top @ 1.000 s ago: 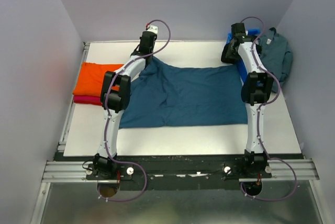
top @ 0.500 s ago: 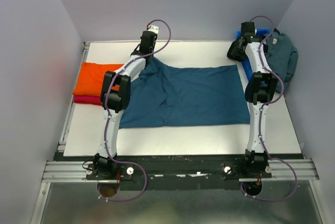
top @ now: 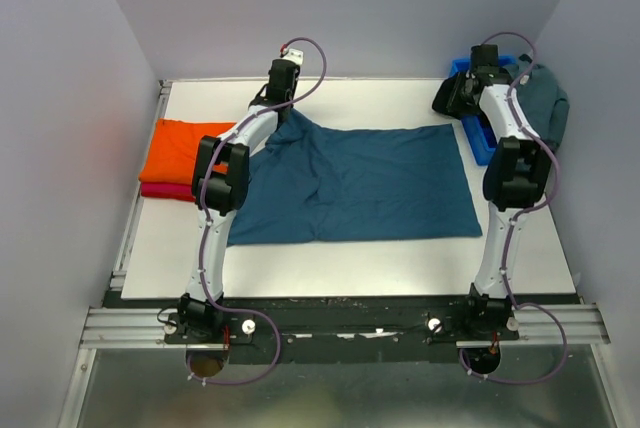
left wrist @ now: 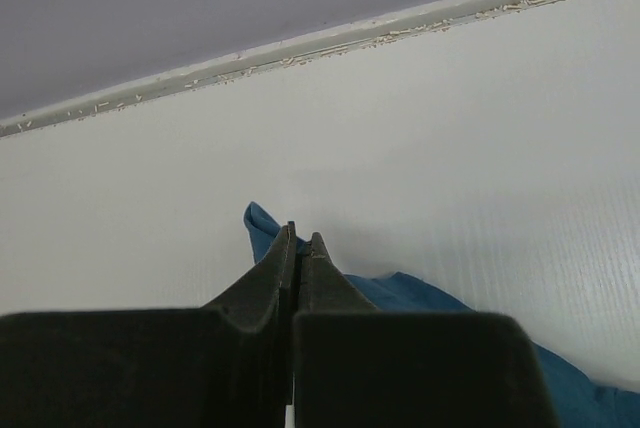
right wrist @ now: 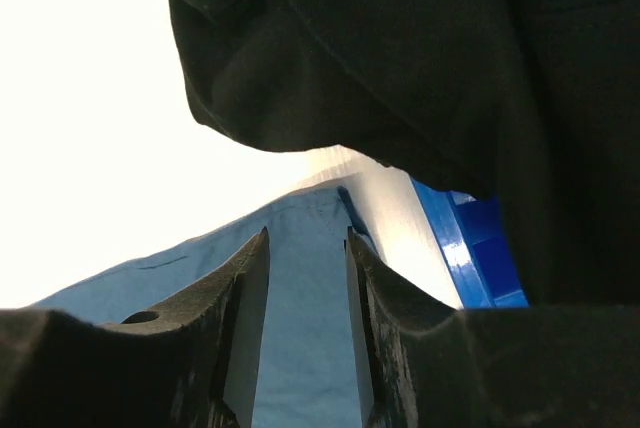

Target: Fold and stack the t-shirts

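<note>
Over the white table, as seen from above, a dark teal blue cloth t-shirt is spread flat, with its far left corner drawn up into a peak under the left gripper. A folded bright orange t-shirt is laid on a crimson red t-shirt at the left edge. The right gripper is held near the far right corner, just beside a rigid blue plastic bin over which a grey-blue shirt is draped.

At the left wrist, the fingers are pressed together on a small tip of teal cloth. So little is held that the corner could be pulled free if the fold is drawn quickly.

At the right wrist, the fingers are parted with nothing between them. The shirt's corner is seen below, and a black cloth hangs close above, beside the bin. If the descent is misjudged, that cloth or the bin wall could be caught instead — and a one-sided lift would leave the fold skewed.
</note>
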You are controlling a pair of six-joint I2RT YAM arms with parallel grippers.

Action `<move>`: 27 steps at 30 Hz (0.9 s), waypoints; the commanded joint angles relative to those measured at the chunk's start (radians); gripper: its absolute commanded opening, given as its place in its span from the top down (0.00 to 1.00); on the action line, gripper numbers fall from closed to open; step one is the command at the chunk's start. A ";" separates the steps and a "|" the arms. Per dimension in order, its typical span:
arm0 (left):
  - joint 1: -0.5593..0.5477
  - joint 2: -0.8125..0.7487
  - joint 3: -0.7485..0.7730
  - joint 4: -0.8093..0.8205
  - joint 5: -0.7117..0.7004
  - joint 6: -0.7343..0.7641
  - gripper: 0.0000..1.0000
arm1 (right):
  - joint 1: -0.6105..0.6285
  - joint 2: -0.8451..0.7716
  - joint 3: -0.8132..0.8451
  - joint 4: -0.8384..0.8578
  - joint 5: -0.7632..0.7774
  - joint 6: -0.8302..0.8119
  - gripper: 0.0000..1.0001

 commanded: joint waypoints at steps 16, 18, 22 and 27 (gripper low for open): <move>-0.004 -0.013 0.022 -0.005 0.038 -0.010 1.00 | -0.006 0.272 0.237 -0.123 0.035 -0.035 0.65; -0.004 -0.013 0.022 -0.006 0.038 -0.009 1.00 | -0.004 0.258 0.216 -0.114 0.041 -0.035 0.70; -0.006 -0.013 0.022 -0.008 0.036 -0.007 1.00 | -0.006 0.237 0.193 -0.100 0.041 -0.035 0.84; -0.010 -0.019 0.021 -0.008 0.040 -0.004 1.00 | -0.006 0.180 0.164 -0.085 0.034 -0.036 0.99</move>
